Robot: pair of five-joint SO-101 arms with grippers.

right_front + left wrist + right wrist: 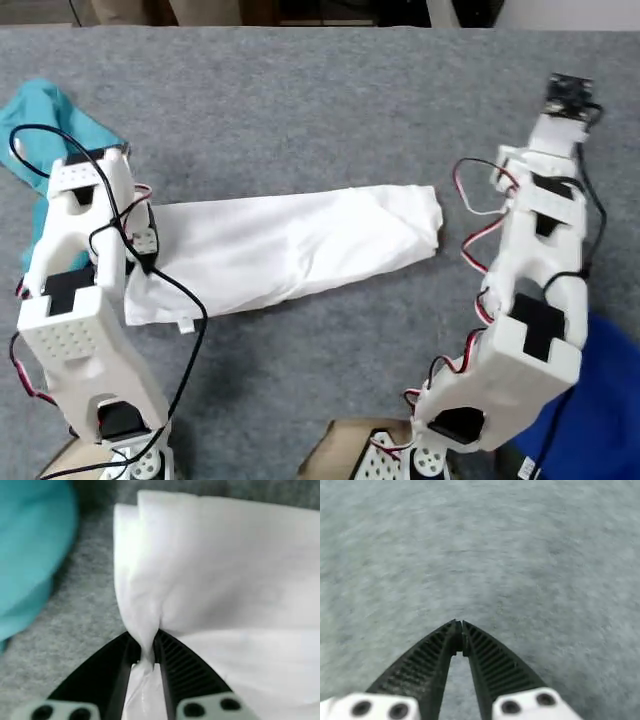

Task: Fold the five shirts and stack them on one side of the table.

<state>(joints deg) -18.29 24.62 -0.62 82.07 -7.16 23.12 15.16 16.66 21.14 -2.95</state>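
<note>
A white shirt [290,245] lies folded into a long strip across the middle of the grey table [300,100]. My left gripper [147,647] is shut on the white shirt [215,570], pinching a gathered fold at its left end. In the high view the left arm [85,250] stands over that end. A teal shirt [45,125] lies bunched at the far left, and the left wrist view shows the teal shirt [30,545] beside the white one. My right gripper [459,630] is shut with nothing in it, above bare grey felt. The right arm [540,240] stands right of the white shirt.
A blue cloth [600,400] lies at the table's near right corner, partly under the right arm. Red and black cables hang from both arms. Bare felt stretches along the far side of the table.
</note>
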